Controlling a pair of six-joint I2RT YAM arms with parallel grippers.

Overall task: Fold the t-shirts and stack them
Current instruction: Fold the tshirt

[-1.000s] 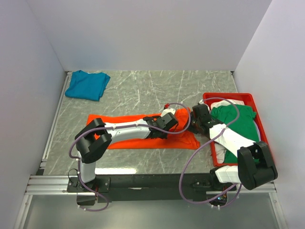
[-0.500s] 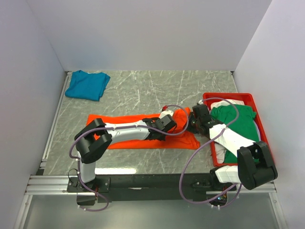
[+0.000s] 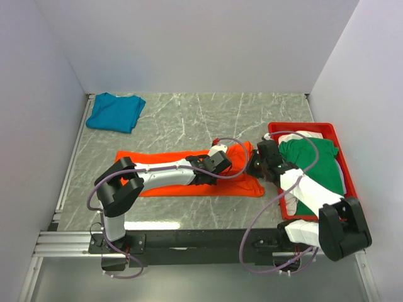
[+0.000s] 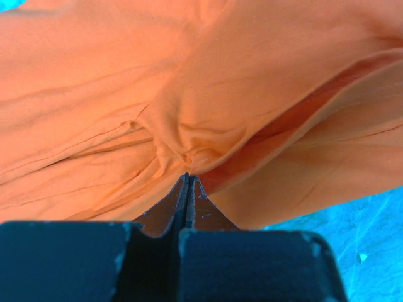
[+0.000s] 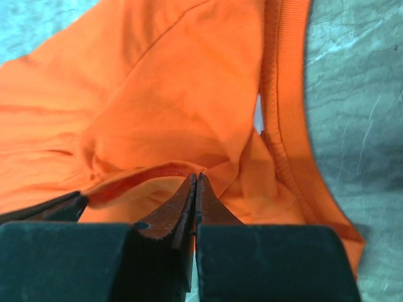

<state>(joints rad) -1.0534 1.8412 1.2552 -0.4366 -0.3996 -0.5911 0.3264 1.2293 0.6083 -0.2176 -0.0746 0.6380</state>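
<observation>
The orange t-shirt lies folded lengthwise across the middle of the table. My left gripper is shut on a fold of orange cloth near the shirt's right end. My right gripper is shut on the orange cloth beside the collar, just right of the left gripper. The teal t-shirt lies folded at the back left. The green t-shirt lies over a white t-shirt in the red tray.
The red tray sits at the right edge of the table. White walls close the back and sides. A metal rail runs along the near edge under the arm bases.
Both grippers have barely moved at the orange shirt's right end. The right forearm has swung lower over the tray.
</observation>
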